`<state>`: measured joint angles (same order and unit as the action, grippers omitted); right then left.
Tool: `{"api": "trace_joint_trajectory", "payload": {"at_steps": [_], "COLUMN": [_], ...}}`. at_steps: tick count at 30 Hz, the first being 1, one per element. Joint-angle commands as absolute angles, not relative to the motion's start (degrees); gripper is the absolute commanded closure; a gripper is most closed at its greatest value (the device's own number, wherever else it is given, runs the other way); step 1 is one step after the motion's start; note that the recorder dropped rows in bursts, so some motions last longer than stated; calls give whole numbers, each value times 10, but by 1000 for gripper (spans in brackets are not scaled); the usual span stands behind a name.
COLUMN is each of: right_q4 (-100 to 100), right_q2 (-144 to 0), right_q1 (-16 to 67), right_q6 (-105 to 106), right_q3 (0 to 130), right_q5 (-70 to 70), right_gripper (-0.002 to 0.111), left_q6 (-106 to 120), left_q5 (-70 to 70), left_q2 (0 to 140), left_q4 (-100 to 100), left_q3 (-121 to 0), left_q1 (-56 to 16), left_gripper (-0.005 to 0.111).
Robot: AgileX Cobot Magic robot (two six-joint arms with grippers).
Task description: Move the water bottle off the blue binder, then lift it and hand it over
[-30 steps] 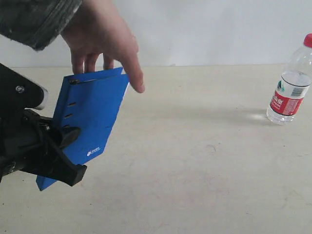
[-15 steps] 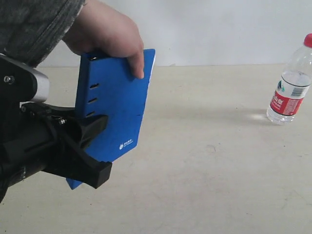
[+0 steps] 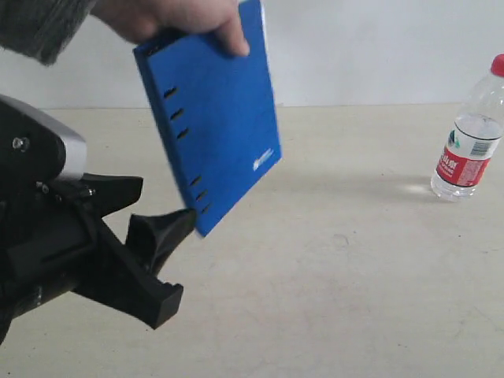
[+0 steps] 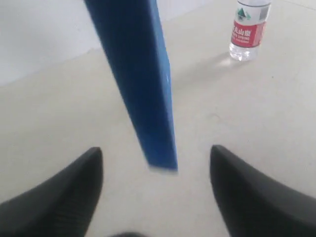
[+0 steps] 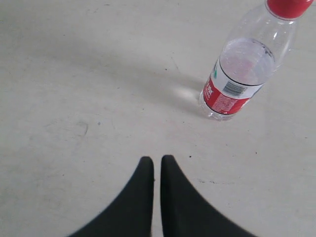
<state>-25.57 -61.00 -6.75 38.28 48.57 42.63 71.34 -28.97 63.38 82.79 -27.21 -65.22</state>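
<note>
A person's hand (image 3: pixel 169 16) holds the blue binder (image 3: pixel 214 110) by its top edge, clear of the table and tilted. My left gripper (image 3: pixel 161 209) stands open just below the binder's lower corner, touching nothing. In the left wrist view the binder (image 4: pixel 140 84) hangs edge-on above the gap between the two fingers of my left gripper (image 4: pixel 155 153). The water bottle (image 3: pixel 470 138) stands upright on the table at the far right, red cap on top. In the right wrist view my right gripper (image 5: pixel 157 160) is shut and empty, well short of the bottle (image 5: pixel 242 69).
The beige table (image 3: pixel 339 260) runs back to a white wall (image 3: pixel 378 47). The person's grey sleeve (image 3: pixel 39 24) reaches in at the top left, above my left arm.
The hand has lifted the binder up and to the right, out from between my left gripper's fingers. The left gripper has opened. The bottle has not moved.
</note>
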Motion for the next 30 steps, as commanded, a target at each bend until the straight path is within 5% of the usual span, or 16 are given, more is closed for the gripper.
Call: {"api": "trace_joint_trajectory", "payload": {"at_steps": [1, 5, 7, 9, 10, 14, 19, 25, 30], "right_q4": [-237, -236, -236, -236, -236, -236, -236, -236, -236], "right_q2": [-607, -607, -607, -607, -607, -607, -607, -607, -607], "right_q1": [-68, -68, -68, -68, -68, -68, -68, -68, -68], "right_q6": [382, 382, 378, 374, 374, 374, 374, 375, 379], "right_q3": [487, 487, 487, 487, 487, 487, 487, 487, 487], "right_q5": [418, 411, 410, 410, 410, 410, 417, 424, 433], "right_gripper": [108, 108, 108, 108, 108, 108, 108, 108, 108], "left_q6": [715, 715, 715, 715, 718, 711, 686, 565, 512], "left_q5": [-268, -328, -443, -532, -546, -451, -360, -144, 17], "left_q2": [631, 638, 653, 678, 688, 746, 812, 734, 559], "left_q4": [889, 890, 827, 700, 642, 457, 523, 435, 359], "left_q3": [-247, -205, -188, -174, -173, -200, -242, -265, -265], "left_q1": [-656, -656, -647, -615, -590, -456, -240, 29, 99], "left_gripper": [31, 40, 60, 94, 99, 99, 100, 100, 100]}}
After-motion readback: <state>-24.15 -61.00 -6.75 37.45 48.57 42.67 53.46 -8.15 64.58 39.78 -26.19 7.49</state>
